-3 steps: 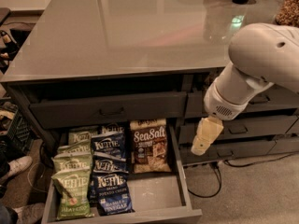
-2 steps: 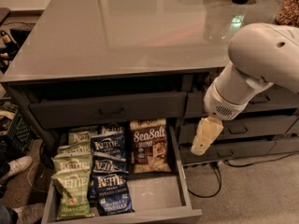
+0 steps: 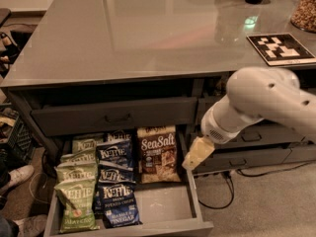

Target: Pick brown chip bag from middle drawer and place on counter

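Note:
The brown chip bag (image 3: 158, 154), dark with white "Sea Salt" lettering, lies flat at the back right of the open middle drawer (image 3: 163, 206). My gripper (image 3: 191, 162), tan and hanging from the white arm (image 3: 256, 102), points down-left just right of the bag, over the drawer's right wall and above bag height. It holds nothing. The glossy grey counter (image 3: 138, 33) spreads above the drawers.
Blue Kettle bags (image 3: 114, 181) and green Kettle bags (image 3: 76, 201) fill the drawer's left half. A black-and-white patterned board (image 3: 280, 47) and a jar (image 3: 305, 6) sit on the counter's right. Closed drawers (image 3: 116, 116) lie above. A cable (image 3: 227, 194) runs on the floor; a shoe (image 3: 15, 174) is at left.
My arm and gripper have moved left and a little down, closer to the brown chip bag. The bags have not moved.

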Robot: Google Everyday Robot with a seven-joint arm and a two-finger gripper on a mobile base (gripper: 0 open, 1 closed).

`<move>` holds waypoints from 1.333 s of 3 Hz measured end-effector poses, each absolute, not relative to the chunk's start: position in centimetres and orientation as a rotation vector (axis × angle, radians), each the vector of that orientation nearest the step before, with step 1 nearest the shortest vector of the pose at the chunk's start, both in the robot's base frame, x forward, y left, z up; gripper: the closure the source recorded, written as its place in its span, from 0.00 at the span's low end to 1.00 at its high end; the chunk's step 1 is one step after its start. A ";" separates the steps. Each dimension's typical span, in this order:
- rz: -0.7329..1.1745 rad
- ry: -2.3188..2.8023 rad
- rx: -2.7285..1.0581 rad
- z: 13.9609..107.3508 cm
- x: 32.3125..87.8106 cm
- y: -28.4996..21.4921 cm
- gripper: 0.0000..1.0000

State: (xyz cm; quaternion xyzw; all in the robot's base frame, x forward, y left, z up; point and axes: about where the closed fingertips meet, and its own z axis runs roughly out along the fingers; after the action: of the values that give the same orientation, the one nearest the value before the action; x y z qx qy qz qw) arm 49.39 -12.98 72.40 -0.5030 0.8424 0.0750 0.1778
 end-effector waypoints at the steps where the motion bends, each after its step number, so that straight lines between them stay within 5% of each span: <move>1: 0.258 2.341 -1.274 69.5 52.0 -10.8 0.00; 4: 0.155 2.336 -1.154 62.0 54.4 -9.1 0.00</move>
State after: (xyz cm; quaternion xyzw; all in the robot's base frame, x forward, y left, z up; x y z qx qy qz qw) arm 54.41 -9.14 62.01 -0.4266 0.8636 0.0572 0.2625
